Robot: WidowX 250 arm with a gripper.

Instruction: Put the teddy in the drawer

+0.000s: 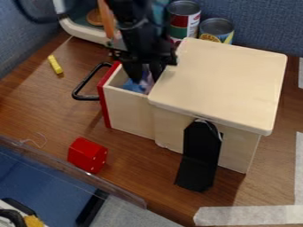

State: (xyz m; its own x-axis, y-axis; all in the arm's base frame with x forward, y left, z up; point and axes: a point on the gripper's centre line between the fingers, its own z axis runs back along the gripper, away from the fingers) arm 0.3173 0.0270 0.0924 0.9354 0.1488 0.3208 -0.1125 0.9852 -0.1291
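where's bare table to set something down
Bare wood: between yellow stick and red block, left of drawer handle; between the box and the lower tape. Crowded: the drawer, under the gripper, and behind the box, at the cans.

We see a brown surface [35, 104] with wooden box [222, 84], red block [87, 155], yellow stick [55, 64], white tape [248, 215] on it.

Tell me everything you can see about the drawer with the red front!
The drawer looks like pale wood, with a red front and a bent black handle. It is slid partly out of a pale box, above a brown, wood-look table. Something blue and purplish is inside, but too hidden to name. The black gripper hangs down at its opening.
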